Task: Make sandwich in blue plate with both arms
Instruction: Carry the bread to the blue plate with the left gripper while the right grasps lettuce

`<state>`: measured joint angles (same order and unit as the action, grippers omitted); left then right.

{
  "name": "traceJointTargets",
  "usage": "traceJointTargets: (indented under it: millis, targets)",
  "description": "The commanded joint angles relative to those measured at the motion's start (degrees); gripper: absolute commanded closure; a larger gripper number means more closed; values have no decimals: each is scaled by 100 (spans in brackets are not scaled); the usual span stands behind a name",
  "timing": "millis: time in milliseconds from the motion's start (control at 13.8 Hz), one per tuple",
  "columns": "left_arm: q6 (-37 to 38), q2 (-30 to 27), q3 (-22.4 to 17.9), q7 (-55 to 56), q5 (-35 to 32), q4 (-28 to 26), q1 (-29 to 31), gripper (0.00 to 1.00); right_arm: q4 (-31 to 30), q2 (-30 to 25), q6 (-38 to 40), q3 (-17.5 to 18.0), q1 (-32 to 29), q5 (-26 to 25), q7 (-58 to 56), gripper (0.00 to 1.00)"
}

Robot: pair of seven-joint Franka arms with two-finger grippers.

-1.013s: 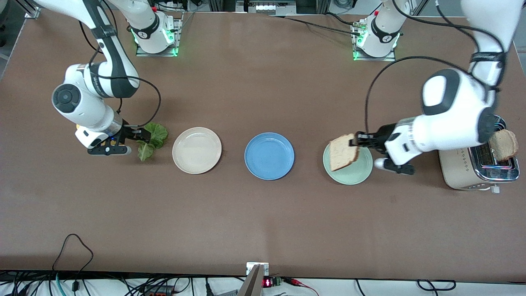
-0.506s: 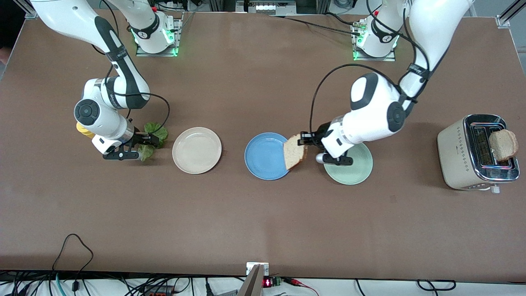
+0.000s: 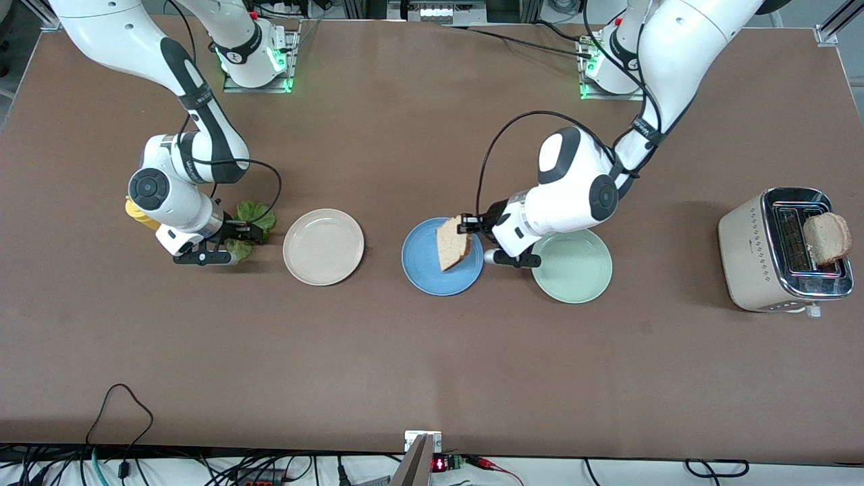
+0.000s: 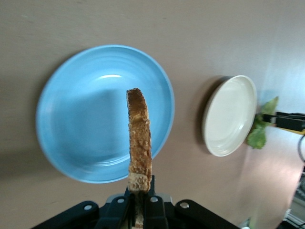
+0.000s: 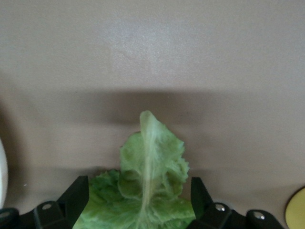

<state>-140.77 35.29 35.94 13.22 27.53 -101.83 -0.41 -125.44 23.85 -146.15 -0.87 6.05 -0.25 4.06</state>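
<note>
we've carried the bread over the plate
left gripper (image 4: 140,202) pinches tan-brown bread slice (image 3: 453,243), now above round blue plate (image 3: 422,260); right gripper (image 5: 138,210) fingers wide astride green ruffled lettuce leaf (image 5: 147,191)

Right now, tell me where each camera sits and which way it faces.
Front view: high across the table, facing both arms' bases; shows both arms, three plates, the toaster.
Left wrist view: on the left arm's wrist, looking down past the left gripper, shut on a bread slice held edge-on over the blue plate.
Right wrist view: on the right arm's wrist, looking at the table past the open right gripper, around the lettuce.
Shared: front and left wrist views both show the blue plate, cream plate and slice.
</note>
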Motion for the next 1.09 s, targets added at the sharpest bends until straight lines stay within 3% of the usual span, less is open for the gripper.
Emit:
traceJointTargets:
  millis: [0, 362, 506, 651, 796, 868, 1013]
  targets:
    - [-48, 338, -9, -30, 201, 409, -117, 99, 10, 58, -141, 8, -78, -54, -19, 8]
    - [-56, 487, -35, -65, 209, 463, -275, 96, 10, 58, -133, 8, -122, -63, -55, 40]
    - [-65, 601, -35, -74, 192, 619, -276, 92, 10, 58, -133, 8, -113, -63, -55, 59]
    - [-65, 707, -35, -101, 166, 656, -276, 81, 10, 58, -124, 8, -113, -63, -116, 75]
    - [-65, 778, -70, -179, 121, 665, -276, 21, 10, 58, -115, 8, -104, -63, -204, 88]
    - [-65, 787, -96, -258, 113, 665, -241, 0, 28, 50, -98, 8, -104, -63, -213, 96]
    - [-65, 830, -140, -600, 139, 630, -153, 0, 72, -38, -63, 8, -95, -63, -283, 100]
